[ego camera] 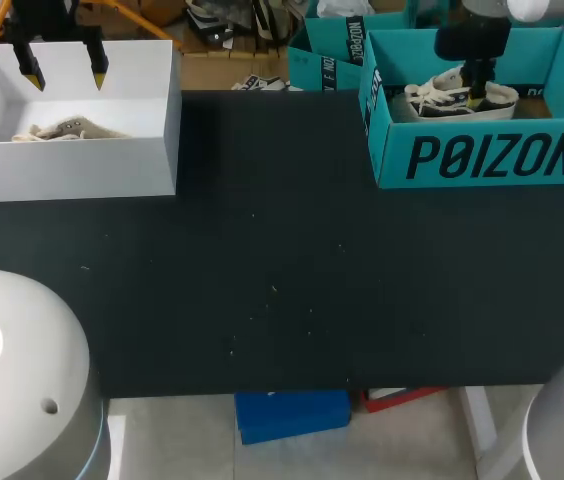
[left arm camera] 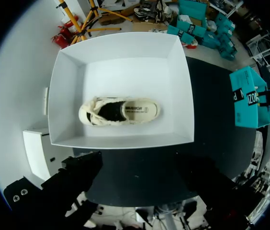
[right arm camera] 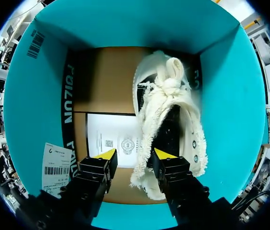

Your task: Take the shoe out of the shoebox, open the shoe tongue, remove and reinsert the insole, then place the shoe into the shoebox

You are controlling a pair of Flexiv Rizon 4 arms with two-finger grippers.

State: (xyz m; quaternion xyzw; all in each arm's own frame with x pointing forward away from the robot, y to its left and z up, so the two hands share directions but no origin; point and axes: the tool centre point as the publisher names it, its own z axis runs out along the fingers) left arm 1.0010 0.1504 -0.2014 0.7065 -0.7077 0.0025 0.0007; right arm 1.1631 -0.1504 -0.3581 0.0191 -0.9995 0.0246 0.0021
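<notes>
Upper right, our right end effector [ego camera: 477, 97] straddles the shoe [right arm camera: 173, 96] rim, open, seemingly ready to lift; left end effector [ego camera: 64, 73] open.

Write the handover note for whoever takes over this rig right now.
Left gripper: open and empty, above the white box, where a cream shoe lies.
Right gripper: open, down inside the teal shoebox, one finger on each side of the white shoe's frayed side edge, not clamped.
Done: nothing visible; both shoes lie in their boxes.
Left: lift shoe out, open tongue, insole out and back, rebox.
</notes>
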